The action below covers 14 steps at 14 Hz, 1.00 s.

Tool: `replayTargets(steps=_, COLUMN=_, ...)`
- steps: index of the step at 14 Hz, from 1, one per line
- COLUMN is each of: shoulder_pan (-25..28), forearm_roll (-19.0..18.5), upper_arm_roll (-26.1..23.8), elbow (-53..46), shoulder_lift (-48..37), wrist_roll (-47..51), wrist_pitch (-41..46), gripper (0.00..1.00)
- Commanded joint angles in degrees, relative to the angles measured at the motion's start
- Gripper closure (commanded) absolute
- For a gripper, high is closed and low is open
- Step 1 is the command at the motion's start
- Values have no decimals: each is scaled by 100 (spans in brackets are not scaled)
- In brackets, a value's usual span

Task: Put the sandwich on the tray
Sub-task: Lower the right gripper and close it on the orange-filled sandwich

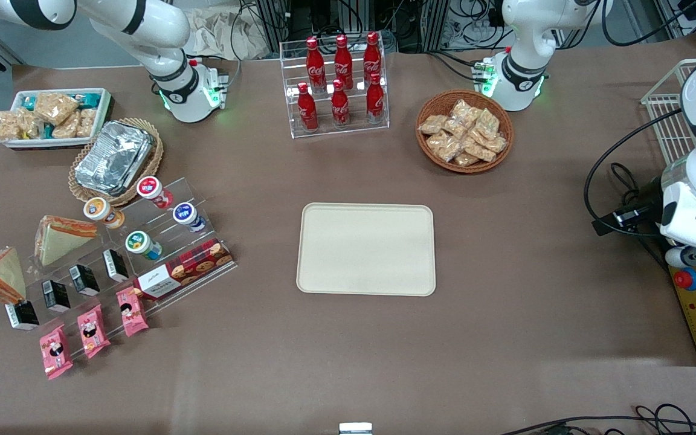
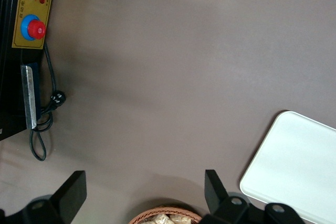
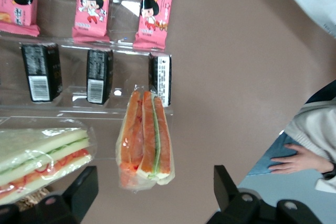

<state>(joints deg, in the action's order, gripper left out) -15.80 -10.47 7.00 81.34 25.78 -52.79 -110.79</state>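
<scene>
The sandwich (image 3: 146,137) stood edge-up on the clear rack (image 3: 68,108), well apart from the tray (image 1: 366,249); soft, light, film-slippery, best pinched across its faces; the gripper (image 3: 152,195) hovered wide above it.

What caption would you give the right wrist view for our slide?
Open gripper hovers above the wrapped triangular wedge sandwich on the clear acrylic shelf, near small black cartons and pink snack packets.

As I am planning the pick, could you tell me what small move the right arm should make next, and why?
Probably lower the tool straight down. It is open and hovers over the wrapped triangular wedge sandwich with orange filling, which lies centred under its opening, not yet gripped and not on the cream rectangular tray.
</scene>
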Motion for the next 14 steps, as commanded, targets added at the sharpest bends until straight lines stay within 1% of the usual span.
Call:
replayTargets(steps=1, shoulder_pan=-80, forearm_roll=124, upper_arm_roll=-40, elbow=136, shoulder_lift=6, wrist_roll=-73, wrist_pitch=-92, gripper=2)
replayTargets(steps=3, shoulder_pan=-116, forearm_roll=282, upper_arm_roll=-41, elbow=241, shoulder_lift=6, wrist_roll=-108, wrist_pitch=-127, gripper=2)
replayTargets(steps=9, shoulder_pan=-239, forearm_roll=335, upper_arm_roll=-49, elbow=654, shoulder_lift=-3, wrist_roll=-179, wrist_pitch=-531, gripper=2)
replayTargets(steps=11, shoulder_pan=-327, forearm_roll=659, upper_arm_roll=-41, elbow=900, shoulder_lift=-3, wrist_roll=-223, wrist_pitch=-706, gripper=2)
replayTargets(steps=13, shoulder_pan=-344, forearm_roll=696, upper_arm_roll=-41, elbow=1059, shoulder_lift=-12, wrist_roll=-275, wrist_pitch=-900, gripper=2)
replayTargets(steps=14, shoulder_pan=-345, forearm_roll=696, upper_arm_roll=-41, elbow=1059, shoulder_lift=-21, wrist_roll=-284, wrist_pitch=-883, gripper=5)
